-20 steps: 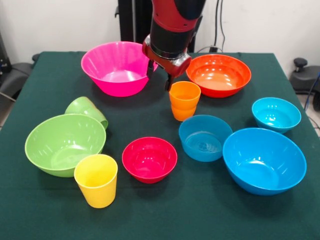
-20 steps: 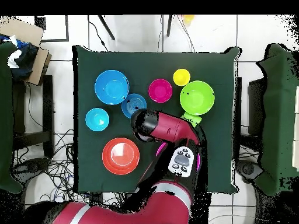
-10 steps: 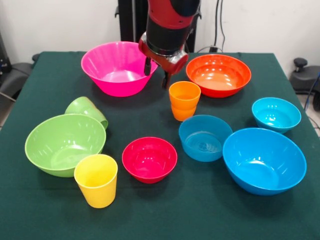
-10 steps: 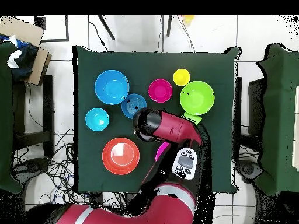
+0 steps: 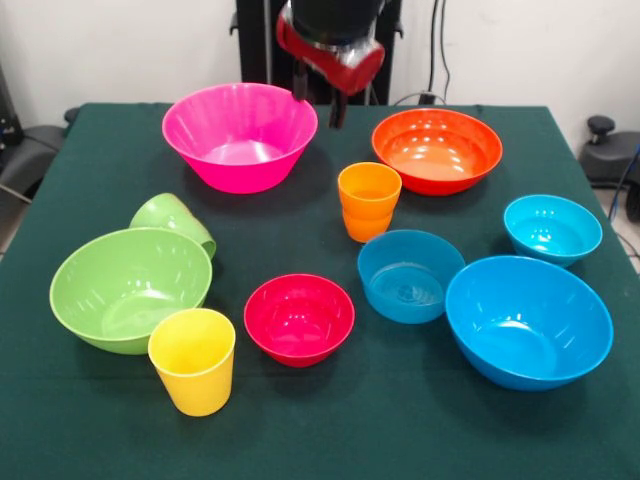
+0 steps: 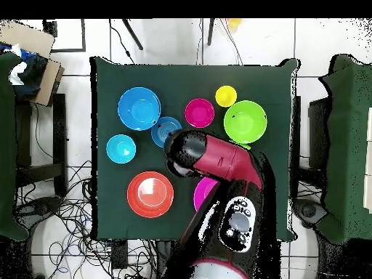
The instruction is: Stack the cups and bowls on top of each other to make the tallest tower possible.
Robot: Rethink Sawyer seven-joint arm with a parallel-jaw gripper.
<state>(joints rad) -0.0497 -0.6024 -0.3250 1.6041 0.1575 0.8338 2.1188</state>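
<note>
Front view: my jaws point(image 5: 320, 108) hang apart and empty, raised between the pink bowl point(image 5: 239, 136) and orange bowl point(image 5: 437, 150). The orange cup point(image 5: 369, 201) stands upright on the tabletop point(image 5: 90, 150) below them. The green cup point(image 5: 173, 223) lies tipped against the light green bowl point(image 5: 130, 288); the yellow cup point(image 5: 192, 360) stands upright beside the red bowl point(image 5: 299, 318).

Overhead view: my arm point(image 6: 218, 163) covers the orange cup and most of the pink bowl.

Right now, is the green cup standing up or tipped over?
Tipped over. The green cup lies on its side behind the light green bowl, against its rim.
</note>
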